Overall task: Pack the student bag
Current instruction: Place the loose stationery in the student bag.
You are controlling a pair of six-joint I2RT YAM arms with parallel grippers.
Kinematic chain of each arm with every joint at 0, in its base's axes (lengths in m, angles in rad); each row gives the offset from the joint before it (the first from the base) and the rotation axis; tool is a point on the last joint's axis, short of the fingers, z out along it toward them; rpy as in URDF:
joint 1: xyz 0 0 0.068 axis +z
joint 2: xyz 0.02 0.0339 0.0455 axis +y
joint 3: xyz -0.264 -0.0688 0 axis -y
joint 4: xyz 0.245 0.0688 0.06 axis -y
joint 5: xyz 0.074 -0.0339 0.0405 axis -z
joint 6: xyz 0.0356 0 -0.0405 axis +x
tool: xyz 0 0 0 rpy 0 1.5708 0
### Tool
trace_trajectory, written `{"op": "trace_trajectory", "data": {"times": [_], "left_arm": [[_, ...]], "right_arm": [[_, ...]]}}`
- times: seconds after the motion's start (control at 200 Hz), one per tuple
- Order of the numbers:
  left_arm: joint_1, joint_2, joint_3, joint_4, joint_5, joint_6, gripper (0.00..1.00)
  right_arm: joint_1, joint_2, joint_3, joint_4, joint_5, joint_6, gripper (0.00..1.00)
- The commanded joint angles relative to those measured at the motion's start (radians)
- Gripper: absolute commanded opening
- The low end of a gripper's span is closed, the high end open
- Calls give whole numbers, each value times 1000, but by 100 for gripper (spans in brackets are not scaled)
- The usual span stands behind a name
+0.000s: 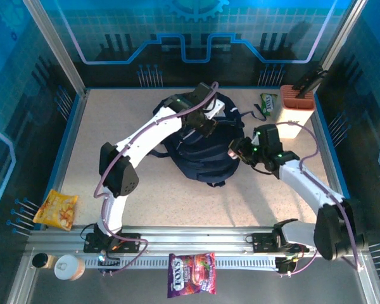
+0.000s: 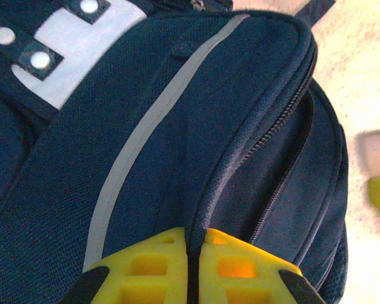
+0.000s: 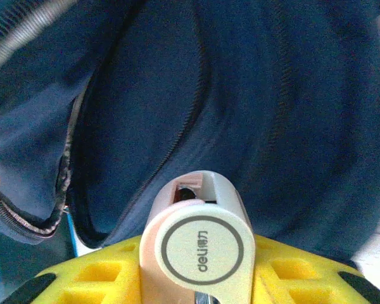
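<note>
The student bag point(image 1: 193, 155), dark navy with a thin pale stripe, lies mid-table. My left gripper point(image 1: 208, 125) reaches over its top. In the left wrist view the yellow fingers point(image 2: 145, 266) are shut on a piped fabric seam of the bag point(image 2: 145, 95), next to a zipper. My right gripper point(image 1: 237, 152) is at the bag's right side. It is shut on a pale pink and cream "deli" stationery item point(image 3: 201, 247), held close against the bag's navy fabric point(image 3: 253, 95), near an opening edged by a zipper point(image 3: 69, 164).
An orange snack packet point(image 1: 57, 209) lies front left. A purple Fox's candy bag point(image 1: 191, 283) and a cup point(image 1: 68, 267) sit at the near rail. An orange-topped white holder point(image 1: 296, 104) and a green packet point(image 1: 268, 101) stand back right. Glass walls enclose the table.
</note>
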Motion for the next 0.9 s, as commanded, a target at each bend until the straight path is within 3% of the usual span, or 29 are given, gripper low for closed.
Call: {"op": "trace_trajectory", "data": {"times": [0.0,0.23,0.425,0.49,0.895], "left_arm": [[3,-87,-26,129,104,-69,10],[33,-115,-54,169,140,-119,10],[52,-134,-82,184,157,-140,11],[55,-140,-91,187,160,-141,11],[70,-175,-153,216,179,-154,11]], "right_arm": [[44,79,76,144,-53,99,37],[85,235,192,245,-61,213,40],[87,283,220,235,-42,223,60],[87,284,221,224,-43,217,62],[99,240,197,105,8,142,32]]}}
